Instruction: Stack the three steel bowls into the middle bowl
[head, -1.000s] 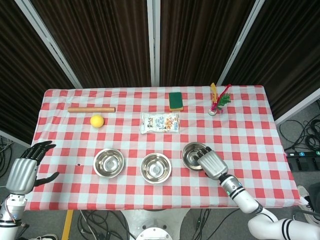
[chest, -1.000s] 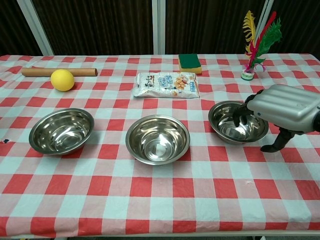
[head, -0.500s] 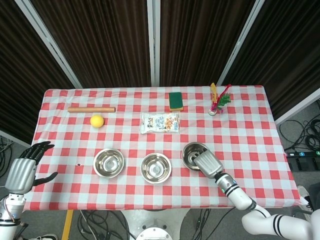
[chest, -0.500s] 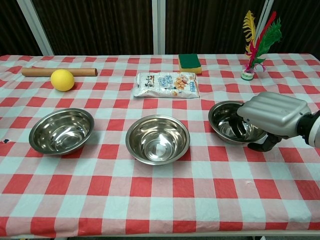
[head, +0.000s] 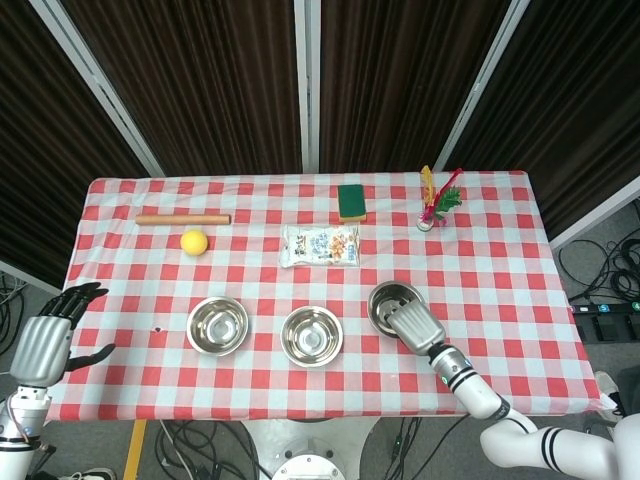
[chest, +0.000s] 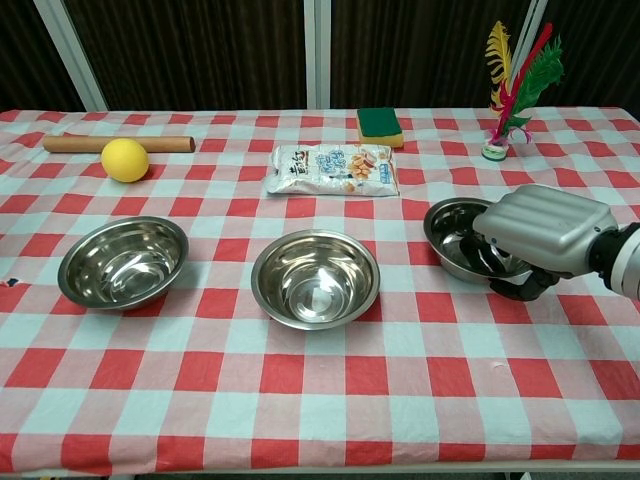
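Three steel bowls stand in a row near the table's front edge. The left bowl (head: 217, 325) (chest: 123, 262) and the middle bowl (head: 312, 336) (chest: 315, 278) sit empty on the checked cloth. My right hand (head: 418, 325) (chest: 545, 228) grips the near right rim of the right bowl (head: 388, 298) (chest: 452, 235), with fingers inside it and the thumb outside below. That bowl looks slightly tipped. My left hand (head: 45, 345) hangs off the table's left edge with its fingers spread, holding nothing; the chest view does not show it.
Behind the bowls lie a yellow ball (head: 194, 242) (chest: 125, 160), a wooden rolling pin (head: 182, 219) (chest: 118, 144), a snack packet (head: 320, 245) (chest: 334, 168), a green sponge (head: 351, 201) (chest: 379, 126) and a feather shuttlecock (head: 436, 205) (chest: 510, 80) at the back right.
My right hand has closed its fingers over the right bowl's rim, and the bowl has shifted slightly right and away. The left hand has barely moved.
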